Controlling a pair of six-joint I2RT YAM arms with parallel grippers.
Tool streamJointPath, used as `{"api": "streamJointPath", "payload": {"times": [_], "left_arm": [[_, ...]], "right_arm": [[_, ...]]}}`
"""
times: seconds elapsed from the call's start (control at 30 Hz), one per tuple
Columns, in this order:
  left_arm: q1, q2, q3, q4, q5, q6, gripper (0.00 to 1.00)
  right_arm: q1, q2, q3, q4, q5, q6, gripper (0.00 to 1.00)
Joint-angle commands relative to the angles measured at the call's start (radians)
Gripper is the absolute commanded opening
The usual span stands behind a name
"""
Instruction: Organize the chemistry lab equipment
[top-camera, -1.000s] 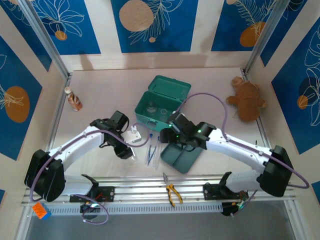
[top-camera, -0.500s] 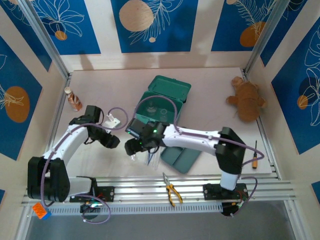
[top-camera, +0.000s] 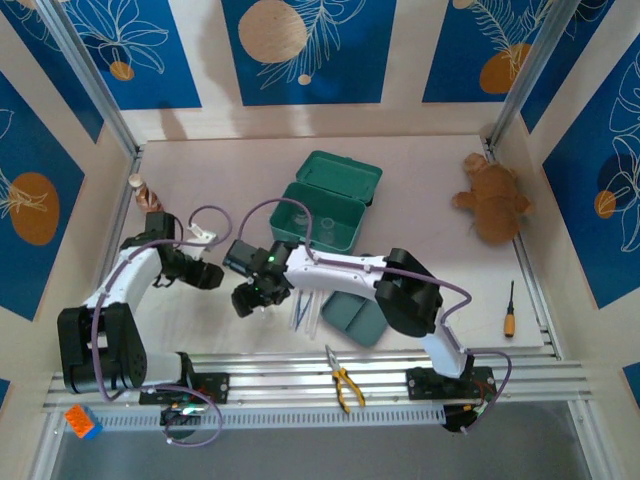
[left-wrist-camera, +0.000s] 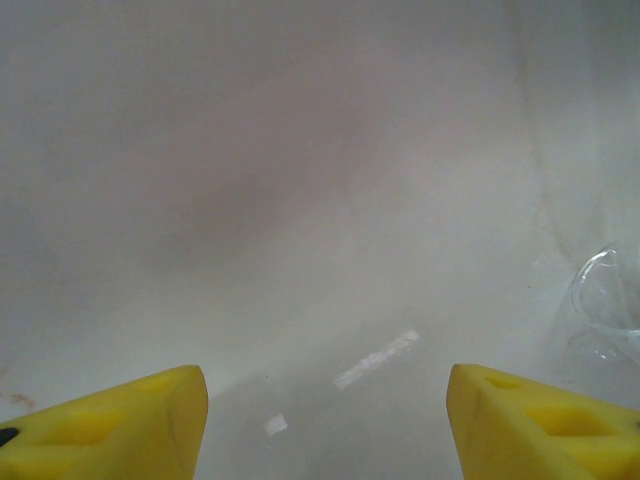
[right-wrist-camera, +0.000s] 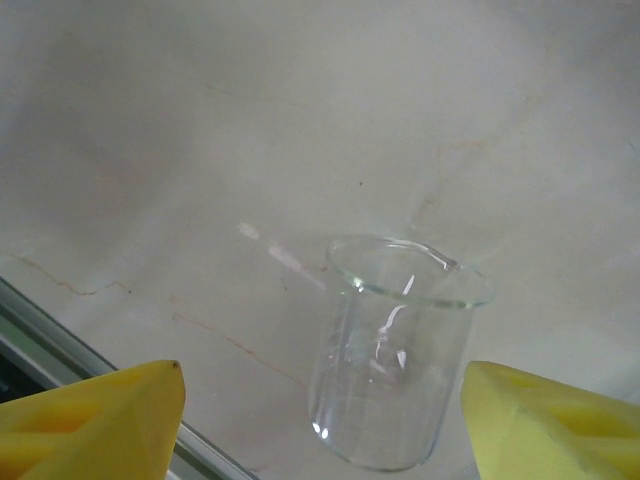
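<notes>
A small clear glass beaker (right-wrist-camera: 400, 350) stands upright on the pale table, between the yellow fingers of my open right gripper (right-wrist-camera: 325, 400) and touching neither. From above, that gripper (top-camera: 250, 297) is left of the clear tubes (top-camera: 305, 310) lying on the table. More glass flasks (top-camera: 312, 222) sit in the open green box (top-camera: 345, 232). My left gripper (top-camera: 207, 276) hovers open over bare table, nothing between its fingers (left-wrist-camera: 110, 420). A curved clear glass edge (left-wrist-camera: 605, 310) shows at the right of the left wrist view.
A green tray (top-camera: 355, 318) lies right of the tubes. Yellow-handled pliers (top-camera: 345, 385) rest on the front rail. A brown plush toy (top-camera: 495, 205) is at the far right, a screwdriver (top-camera: 510, 318) by the right edge, a small brown bottle (top-camera: 148, 197) at the left.
My right arm has swung left from the green tray, across the tubes, to the beaker. My left arm has drawn back toward the left side of the table.
</notes>
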Motion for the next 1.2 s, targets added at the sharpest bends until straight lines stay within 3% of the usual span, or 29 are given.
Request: {"api": "streamJointPath", "payload": {"times": [0.0,0.63,1.17], "left_arm": [[0.032,0.002,0.028,-0.005,0.036,-0.017,0.64],[0.071,-0.046,0.003,0.031,0.004,-0.02,0.65],[0.072,-0.053,-0.005,0.048,-0.005,-0.029,0.65]], "right_arm": [[-0.015,0.037,0.061,-0.089,-0.019,-0.025,0.74],[-0.022,0.199,0.251,-0.237,-0.031,-0.06,0.71],[-0.025,0.268,0.315,-0.292,-0.051,-0.079,0.62]]}}
